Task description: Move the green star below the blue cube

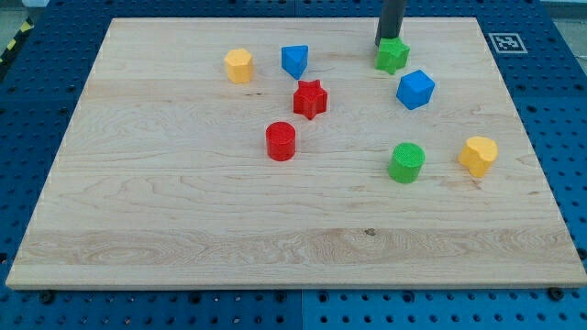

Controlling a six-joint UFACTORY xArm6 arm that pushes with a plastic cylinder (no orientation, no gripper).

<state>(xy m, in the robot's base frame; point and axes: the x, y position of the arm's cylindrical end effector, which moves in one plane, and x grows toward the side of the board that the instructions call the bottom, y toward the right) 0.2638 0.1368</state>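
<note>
The green star point(393, 56) lies near the view's top, right of centre. The blue cube point(415, 89) sits just below and to the right of it, a small gap apart. My tip point(387, 41) comes down from the view's top and touches the green star's upper left edge. The rod stands upright above it.
A wooden board point(183, 229) on a blue pegboard table. A blue triangular block point(294, 60), a yellow block point(238, 66), a red star point(311, 99), a red cylinder point(281, 141), a green cylinder point(405, 162), a yellow heart point(479, 155). A marker tag point(505, 41) at the top right corner.
</note>
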